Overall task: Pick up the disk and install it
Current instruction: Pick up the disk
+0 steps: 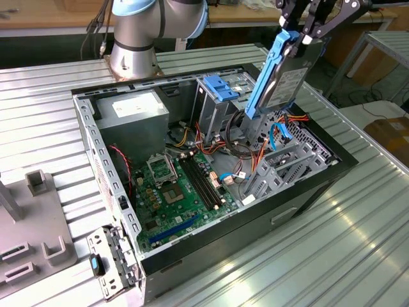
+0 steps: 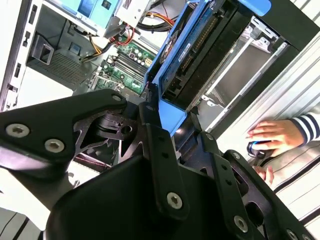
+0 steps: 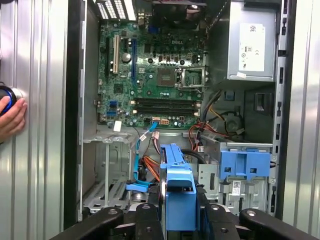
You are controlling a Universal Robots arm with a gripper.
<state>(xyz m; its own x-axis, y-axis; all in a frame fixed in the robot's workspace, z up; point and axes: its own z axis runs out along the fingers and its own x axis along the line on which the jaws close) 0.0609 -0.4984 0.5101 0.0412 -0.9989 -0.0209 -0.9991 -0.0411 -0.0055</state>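
My gripper (image 1: 301, 33) is shut on the disk (image 1: 276, 77), a dark flat drive in bright blue carrier rails. The disk hangs on edge, tilted, above the far right part of the open computer case (image 1: 300, 204). Its lower end is just over the cables beside the metal drive cage (image 1: 289, 165). In the first wrist view the blue carrier (image 3: 178, 192) sits between my black fingers (image 3: 145, 215), over the case's drive area. The second wrist view shows the disk (image 2: 200, 47) clamped edge-on in the gripper (image 2: 170, 117).
A motherboard (image 1: 179, 192) and power supply (image 1: 131, 115) lie inside the case. A light-blue ribbed flap (image 3: 245, 165) stands by the second bay, and a thin blue cable (image 3: 138, 150) crosses the cage. A person's hand (image 3: 11, 117) rests on the ribbed table (image 1: 332, 256) beside the case.
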